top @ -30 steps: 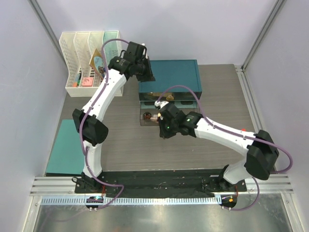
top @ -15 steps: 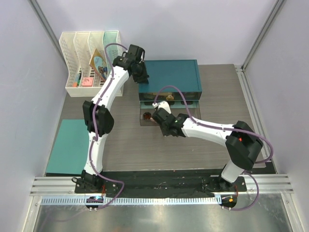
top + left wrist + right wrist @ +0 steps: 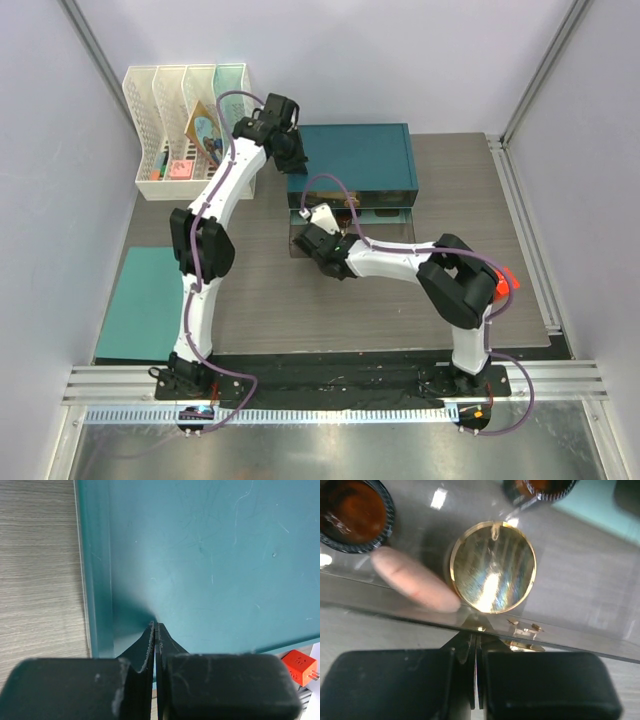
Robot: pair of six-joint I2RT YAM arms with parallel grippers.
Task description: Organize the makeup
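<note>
Left gripper [image 3: 155,627]: we see its black serrated fingers pressed flat together with nothing between them, the tips touching the teal box near its left edge.
Right gripper [image 3: 475,639]: fingers likewise closed tight and holding nothing, tips right at the front wall of the clear drawer; we cannot tell whether they press on it.
Teal box [image 3: 352,156]: smooth, matte, rectangular top with fine scratches, in the upper middle of the top view.
Clear drawer [image 3: 580,585]: glossy see-through plastic with bright glints, pulled out below the box.
Gold-rimmed compact [image 3: 493,567]: round, with a thin gold rim and a shiny rainbow-streaked lid; it lies flat at the centre of the right wrist view, inside the drawer.
Pink tube [image 3: 415,580]: smooth, rounded and oblong, lying on its side in the drawer, its end touching the compact's left side.
Dark jar [image 3: 354,514]: round, with an amber-brown inside and a ribbed black rim, in the drawer at the upper left.
Second dark jar [image 3: 544,487]: same ribbed rim, cut off by the top edge.
Table [image 3: 40,555]: grey wood grain.
Red cube [image 3: 299,666]: small and boxy, lower right of the left wrist view.
White file racks [image 3: 160,110]: perforated plastic, upper left, holding colourful items.
Teal mat [image 3: 140,300]: flat and rectangular, lower left.
</note>
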